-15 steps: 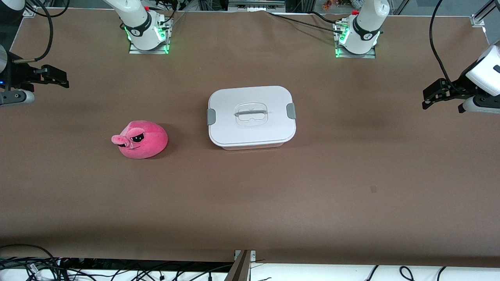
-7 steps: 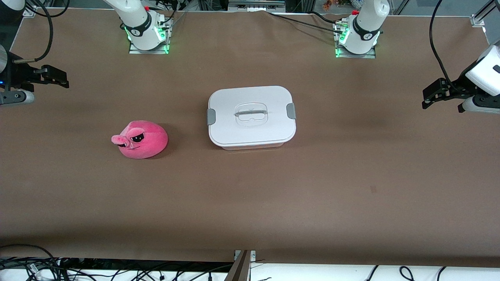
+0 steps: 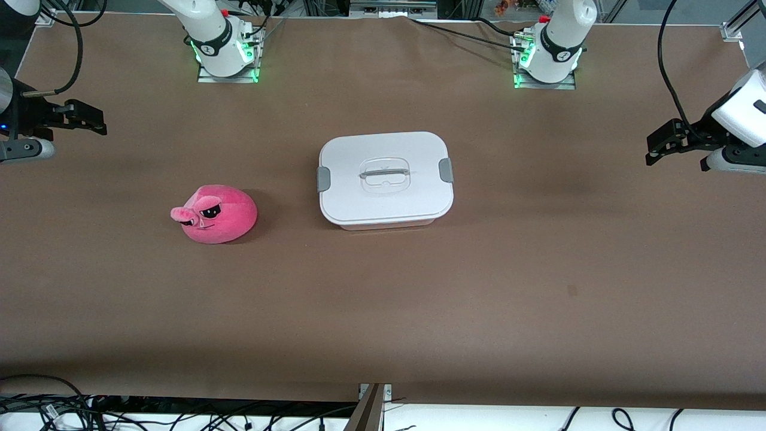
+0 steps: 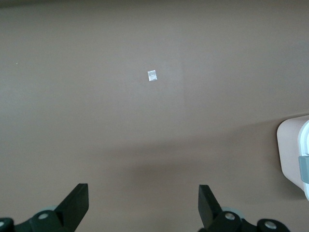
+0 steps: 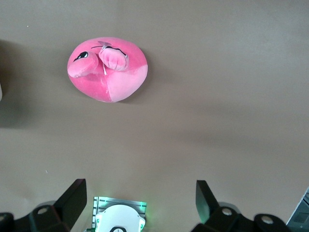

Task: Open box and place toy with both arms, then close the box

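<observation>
The box [image 3: 385,178] stands shut in the middle of the table, white lid on, a grey clip at each end and a clear recessed handle on top. One end of it shows in the left wrist view [image 4: 295,154]. The pink plush toy [image 3: 215,214] lies on the table beside the box, toward the right arm's end; it also shows in the right wrist view [image 5: 108,69]. My right gripper [image 3: 90,121] hangs open and empty above the right arm's end of the table. My left gripper [image 3: 661,143] hangs open and empty above the left arm's end.
The brown table [image 3: 383,311] carries only the box and the toy. The two arm bases [image 3: 224,51] stand at the edge farthest from the front camera. A small white speck [image 4: 152,75] lies on the table under the left gripper. Cables hang past the nearest edge.
Almost nothing: both grippers have drifted a few pixels and stay open. The box and the toy have not moved.
</observation>
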`<state>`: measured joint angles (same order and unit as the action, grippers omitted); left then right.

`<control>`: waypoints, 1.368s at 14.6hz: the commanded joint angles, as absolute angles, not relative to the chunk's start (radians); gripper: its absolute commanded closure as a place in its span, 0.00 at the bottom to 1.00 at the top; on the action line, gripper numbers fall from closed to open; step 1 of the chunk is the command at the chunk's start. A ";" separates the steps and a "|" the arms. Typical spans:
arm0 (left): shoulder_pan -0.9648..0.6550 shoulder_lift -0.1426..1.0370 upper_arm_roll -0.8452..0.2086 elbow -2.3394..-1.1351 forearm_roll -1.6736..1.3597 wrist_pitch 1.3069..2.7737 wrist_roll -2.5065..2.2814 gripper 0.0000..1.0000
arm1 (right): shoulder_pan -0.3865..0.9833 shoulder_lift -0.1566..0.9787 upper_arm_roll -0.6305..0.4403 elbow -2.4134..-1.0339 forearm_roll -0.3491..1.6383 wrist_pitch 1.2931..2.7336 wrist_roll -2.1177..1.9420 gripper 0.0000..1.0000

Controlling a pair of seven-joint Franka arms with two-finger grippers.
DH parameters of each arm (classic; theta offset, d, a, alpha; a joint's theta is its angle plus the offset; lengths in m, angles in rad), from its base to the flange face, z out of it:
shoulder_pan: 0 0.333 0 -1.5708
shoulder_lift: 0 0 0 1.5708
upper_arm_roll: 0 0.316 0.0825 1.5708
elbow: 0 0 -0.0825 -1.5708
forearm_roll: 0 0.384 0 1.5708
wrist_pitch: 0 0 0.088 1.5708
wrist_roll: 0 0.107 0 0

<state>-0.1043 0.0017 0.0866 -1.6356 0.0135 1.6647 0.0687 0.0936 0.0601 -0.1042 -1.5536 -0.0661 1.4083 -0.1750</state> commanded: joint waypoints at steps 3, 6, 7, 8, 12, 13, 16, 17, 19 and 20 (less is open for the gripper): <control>-0.110 0.017 0.086 -1.605 0.017 1.638 0.091 0.00 | 0.094 0.064 -0.100 -1.537 -0.060 1.402 -0.172 0.00; -0.118 0.018 0.084 -1.605 0.018 1.611 0.091 0.00 | 0.094 0.064 -0.100 -1.537 -0.041 1.402 -0.170 0.00; -0.129 0.024 0.078 -1.605 0.017 1.579 0.091 0.00 | 0.095 0.063 -0.098 -1.537 -0.041 1.402 -0.170 0.00; -0.135 0.026 0.069 -1.605 0.014 1.560 0.092 0.00 | 0.095 0.063 -0.098 -1.537 -0.041 1.402 -0.172 0.00; -0.146 0.074 0.014 -1.606 -0.077 1.543 0.092 0.00 | 0.097 0.064 -0.100 -1.537 -0.041 1.402 -0.170 0.00; -0.147 0.092 -0.023 -1.605 -0.077 1.543 0.094 0.00 | 0.097 0.064 -0.098 -1.537 -0.041 1.404 -0.170 0.00; -0.152 0.161 -0.136 -1.600 -0.078 1.551 0.100 0.00 | 0.101 0.092 -0.098 -1.540 -0.040 1.401 -0.170 0.00; -0.152 0.190 -0.176 -1.586 -0.078 1.557 0.100 0.00 | 0.101 0.095 -0.098 -1.540 -0.040 1.402 -0.170 0.00; -0.150 0.257 -0.245 -1.527 -0.098 1.560 0.101 0.00 | 0.109 0.113 -0.098 -1.542 -0.040 1.404 -0.169 0.00; -0.152 0.291 -0.267 -1.488 -0.129 1.566 0.118 0.00 | 0.113 0.127 -0.098 -1.537 -0.041 1.404 -0.172 0.00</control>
<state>-0.1598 0.2071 -0.2291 -1.6029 -0.0770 1.5825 0.0753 0.1013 0.1021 -0.0963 -1.5545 -0.0535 1.4083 -0.1750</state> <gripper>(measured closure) 0.000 0.000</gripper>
